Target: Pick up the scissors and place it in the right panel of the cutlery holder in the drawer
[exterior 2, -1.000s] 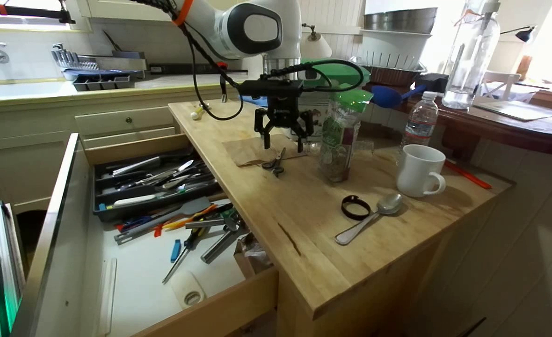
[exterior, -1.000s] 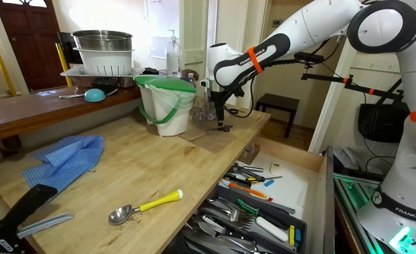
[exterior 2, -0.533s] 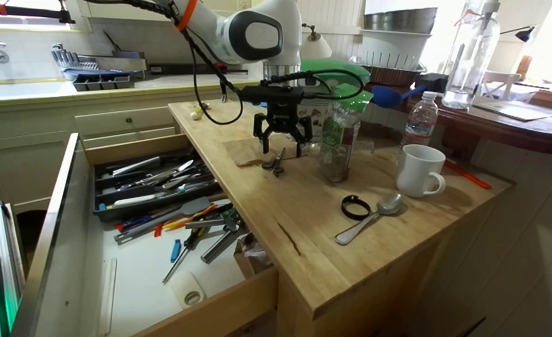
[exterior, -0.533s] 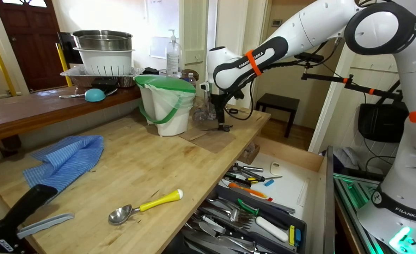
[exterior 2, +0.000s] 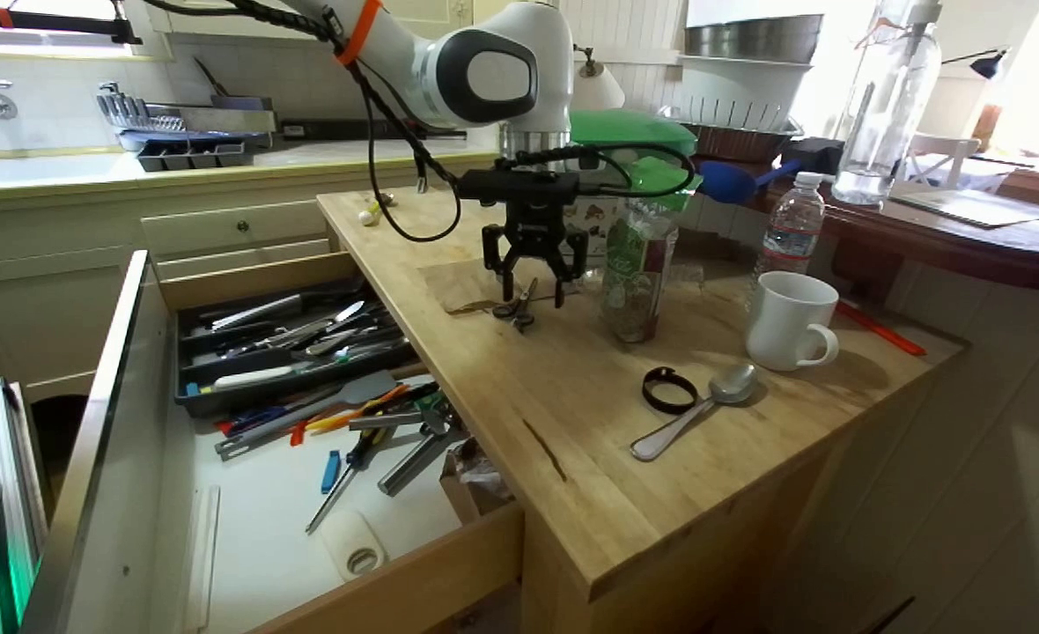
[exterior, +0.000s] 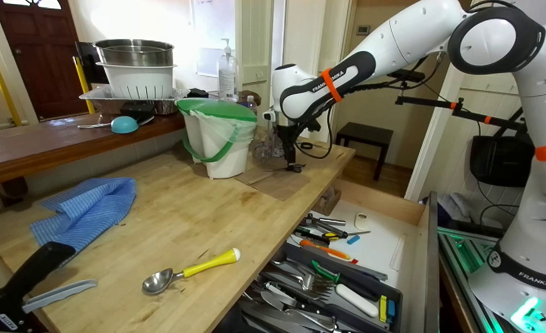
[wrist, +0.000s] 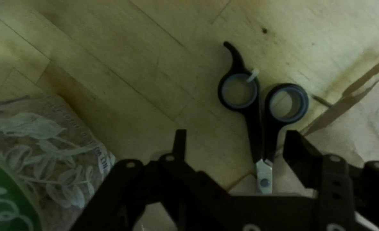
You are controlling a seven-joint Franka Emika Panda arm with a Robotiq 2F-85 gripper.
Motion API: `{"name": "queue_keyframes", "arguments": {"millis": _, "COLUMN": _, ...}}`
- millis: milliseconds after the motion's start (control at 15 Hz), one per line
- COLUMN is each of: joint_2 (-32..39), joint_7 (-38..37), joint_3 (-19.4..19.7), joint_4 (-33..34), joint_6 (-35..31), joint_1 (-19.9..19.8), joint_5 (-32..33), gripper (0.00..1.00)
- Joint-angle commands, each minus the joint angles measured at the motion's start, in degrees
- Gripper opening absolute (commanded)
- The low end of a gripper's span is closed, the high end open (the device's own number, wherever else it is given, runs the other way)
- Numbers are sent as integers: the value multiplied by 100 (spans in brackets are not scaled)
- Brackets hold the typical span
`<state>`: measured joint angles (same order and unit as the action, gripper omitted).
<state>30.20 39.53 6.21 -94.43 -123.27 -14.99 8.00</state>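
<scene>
The dark-handled scissors (exterior 2: 516,313) lie on the countertop, blades over brown paper. They also show in an exterior view (exterior: 296,168). In the wrist view the scissors (wrist: 254,138) run between the fingers, nearer the right-hand finger; the blades are hidden by the gripper body. My gripper (exterior 2: 534,298) is open and empty, low over the scissors; it also shows in the wrist view (wrist: 236,138). The dark grey cutlery holder (exterior 2: 238,399), crowded with utensils, sits in the open wooden drawer (exterior 2: 396,586). I cannot tell which compartment is the right panel.
A bag with a green top (exterior 2: 634,291) stands close beside the gripper. The white bucket with green lid (exterior: 226,157) is just behind. A mug (exterior 2: 784,326), bottle (exterior 2: 792,220), spoon (exterior 2: 687,423) and black ring (exterior 2: 669,391) are on the countertop. Loose tools (exterior 2: 414,449) lie in the drawer.
My gripper has come down toward the countertop, its fingers staying spread. The scissors and the drawer have not moved.
</scene>
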Motion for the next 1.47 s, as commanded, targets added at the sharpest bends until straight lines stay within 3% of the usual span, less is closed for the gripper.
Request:
{"name": "queue_keyframes", "arguments": {"millis": 0, "joint_2": 124, "joint_7": 114, "joint_3": -82, "joint_4": 142, "joint_6": 65, "joint_1": -80, "joint_5": -1, "gripper": 75}}
{"name": "queue_keyframes", "arguments": {"millis": 400, "joint_2": 66, "joint_7": -162, "joint_3": -31, "joint_4": 38, "joint_6": 0, "joint_1": 112, "joint_5": 188, "gripper": 78}}
{"name": "queue_keyframes", "arguments": {"millis": 733, "joint_2": 117, "joint_7": -180, "joint_3": -35, "joint_4": 76, "joint_6": 40, "joint_1": 135, "joint_5": 190, "gripper": 63}}
{"name": "queue_keyframes", "arguments": {"millis": 867, "joint_2": 127, "joint_7": -176, "joint_3": -37, "joint_4": 76, "joint_6": 40, "joint_1": 124, "joint_5": 179, "gripper": 62}}
{"name": "queue_keyframes", "arguments": {"millis": 1067, "joint_2": 123, "joint_7": -176, "joint_3": -38, "joint_4": 77, "joint_6": 41, "joint_1": 115, "joint_5": 169, "gripper": 44}}
{"name": "queue_keyframes", "arguments": {"millis": 1200, "joint_2": 125, "joint_7": -172, "joint_3": -41, "joint_4": 85, "joint_6": 45, "joint_1": 111, "joint_5": 161, "gripper": 24}}
{"name": "queue_keyframes", "arguments": {"millis": 1400, "joint_2": 125, "joint_7": -152, "joint_3": -50, "joint_4": 96, "joint_6": 54, "joint_1": 101, "joint_5": 144, "gripper": 1}}
